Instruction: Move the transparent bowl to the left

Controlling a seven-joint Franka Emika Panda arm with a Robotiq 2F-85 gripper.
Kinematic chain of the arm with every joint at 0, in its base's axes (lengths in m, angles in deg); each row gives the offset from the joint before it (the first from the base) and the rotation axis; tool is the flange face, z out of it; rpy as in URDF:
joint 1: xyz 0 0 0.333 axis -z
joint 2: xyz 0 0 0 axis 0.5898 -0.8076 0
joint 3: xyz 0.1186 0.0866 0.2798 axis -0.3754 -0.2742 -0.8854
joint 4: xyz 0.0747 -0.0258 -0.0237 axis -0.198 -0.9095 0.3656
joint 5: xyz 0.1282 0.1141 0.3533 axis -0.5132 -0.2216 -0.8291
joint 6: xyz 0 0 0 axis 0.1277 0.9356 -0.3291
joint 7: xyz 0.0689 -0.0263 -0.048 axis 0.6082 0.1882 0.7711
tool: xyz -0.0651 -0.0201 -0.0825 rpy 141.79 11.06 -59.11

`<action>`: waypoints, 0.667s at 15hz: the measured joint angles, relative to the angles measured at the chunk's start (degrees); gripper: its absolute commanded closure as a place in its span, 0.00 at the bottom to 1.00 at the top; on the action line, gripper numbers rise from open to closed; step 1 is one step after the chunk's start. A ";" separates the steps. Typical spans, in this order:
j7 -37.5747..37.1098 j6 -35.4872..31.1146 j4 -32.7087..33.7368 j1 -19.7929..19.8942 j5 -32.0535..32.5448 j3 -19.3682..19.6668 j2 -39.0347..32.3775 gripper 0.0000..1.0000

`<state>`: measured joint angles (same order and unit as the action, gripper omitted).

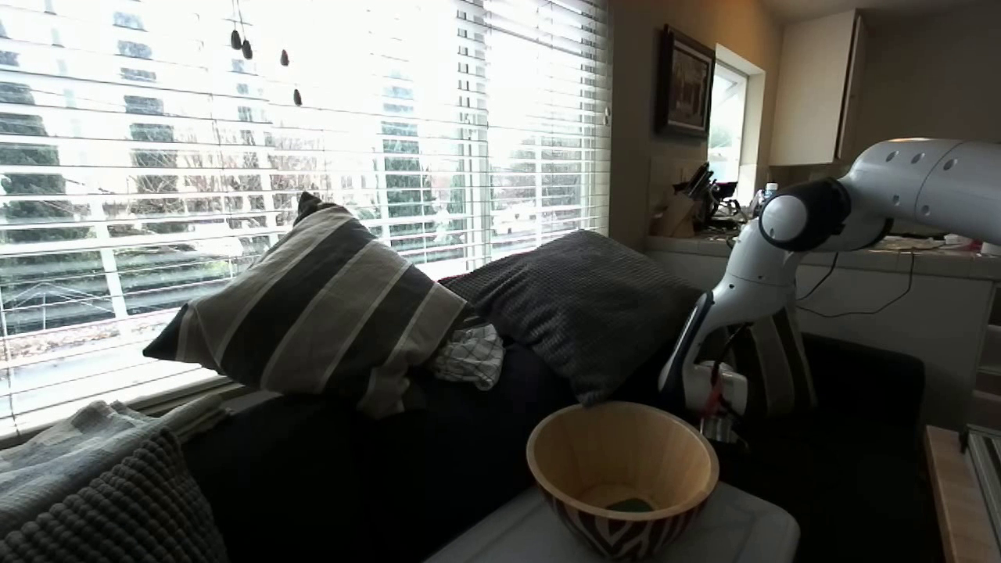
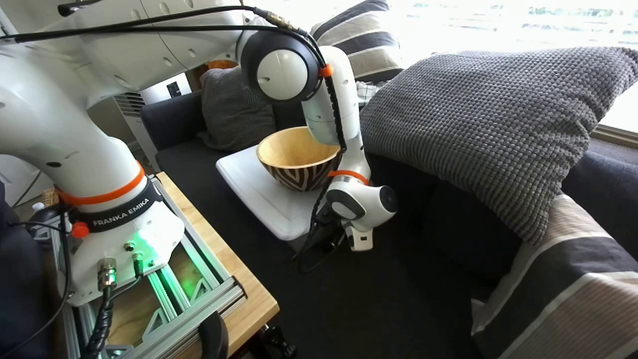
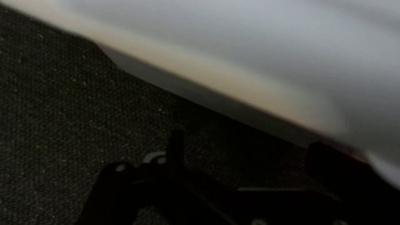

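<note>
The wooden bowl [image 1: 626,461] is deep and tan-amber, with a dark zigzag pattern outside and a pale yellowish inside. It stands upright on a white bin lid and also shows in an exterior view [image 2: 301,174], partly behind the arm. A small dark green patch shows at its bottom. My gripper [image 3: 245,148] is open, its two dark fingers wide apart with nothing between them. It is low beside the lid's edge, apart from the bowl. The gripper is small and dim in the first exterior view [image 1: 721,428] [image 2: 321,229]. The bowl does not clearly show in the wrist view.
The white lid [image 2: 249,184] fills the top of the wrist view [image 3: 218,47], close to the right finger. A dark sofa surrounds it. A grey cushion [image 1: 586,305] and a striped cushion [image 1: 328,305] lean behind. The robot's wooden base table [image 2: 209,239] is nearby.
</note>
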<state>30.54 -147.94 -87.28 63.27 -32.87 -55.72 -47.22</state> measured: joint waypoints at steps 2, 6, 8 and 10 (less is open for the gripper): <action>0.13 0.00 0.00 0.00 -0.03 0.00 0.00 0.00; 0.32 0.00 0.00 0.00 -0.06 0.00 0.00 0.00; 0.70 -0.10 0.31 -0.02 -0.12 0.44 0.04 0.00; 1.38 0.05 0.42 0.01 -0.36 0.16 -0.04 0.00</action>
<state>31.91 -147.89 -86.86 63.29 -33.23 -55.56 -47.26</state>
